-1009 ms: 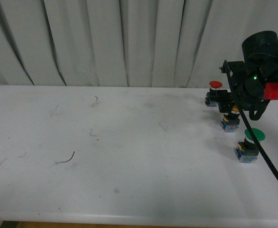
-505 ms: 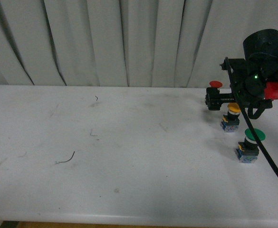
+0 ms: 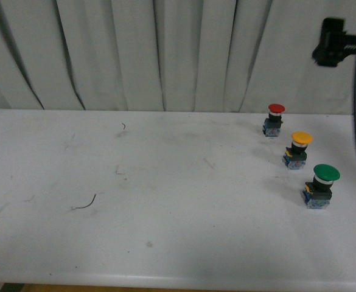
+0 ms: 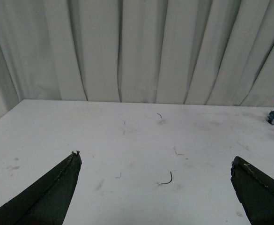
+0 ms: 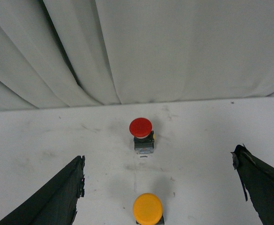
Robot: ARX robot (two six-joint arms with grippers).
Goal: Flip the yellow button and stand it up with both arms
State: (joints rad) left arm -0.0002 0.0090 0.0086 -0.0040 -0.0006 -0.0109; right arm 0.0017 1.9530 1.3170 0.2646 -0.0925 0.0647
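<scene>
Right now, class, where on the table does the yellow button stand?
In the front view the yellow button stands upright at the table's far right, between the red button behind it and the green button in front.

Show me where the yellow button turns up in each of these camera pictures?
Front view: the yellow button stands upright at the table's right side, between the red button and the green button.
Left wrist view: not in it.
Right wrist view: at the bottom edge, nearer the camera than the red button.
Shared landmark: the red button.

right arm's black gripper [image 3: 333, 41]: cut off at front view's edge, one jaw seen | round yellow-capped push button [image 5: 148, 209]: base cropped in right wrist view
</scene>
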